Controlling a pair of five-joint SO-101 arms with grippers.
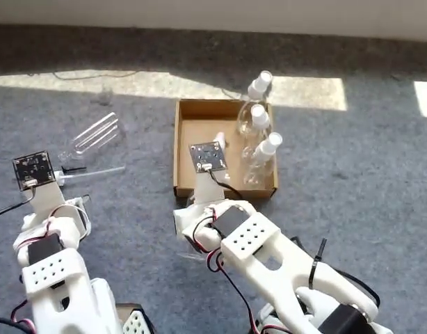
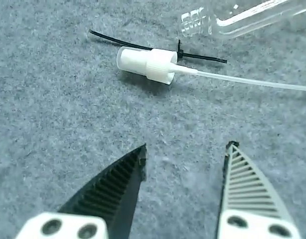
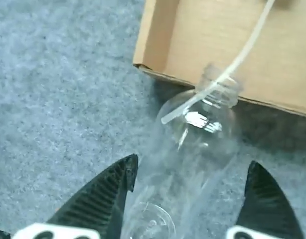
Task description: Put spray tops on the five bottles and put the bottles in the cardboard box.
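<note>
A white spray top (image 2: 148,63) with a long thin tube (image 2: 252,81) lies on the grey carpet, a short way ahead of my open left gripper (image 2: 187,147), which holds nothing. Beyond it lies a clear uncapped bottle (image 2: 232,15), also seen in the high view (image 1: 95,136). My right gripper (image 3: 190,172) is open with another clear bottle (image 3: 198,134) lying between its jaws, neck toward the cardboard box (image 3: 218,40). A spray tube (image 3: 228,69) reaches from the box into that neck. Three capped bottles (image 1: 259,139) lie in the box (image 1: 192,129), with a loose spray top (image 1: 219,140) beside them.
A black cable tie (image 2: 143,47) lies on the carpet just behind the spray top. The box's near wall (image 3: 158,72) stands right in front of the right gripper. A strip of sunlight (image 1: 130,83) crosses the carpet behind the box.
</note>
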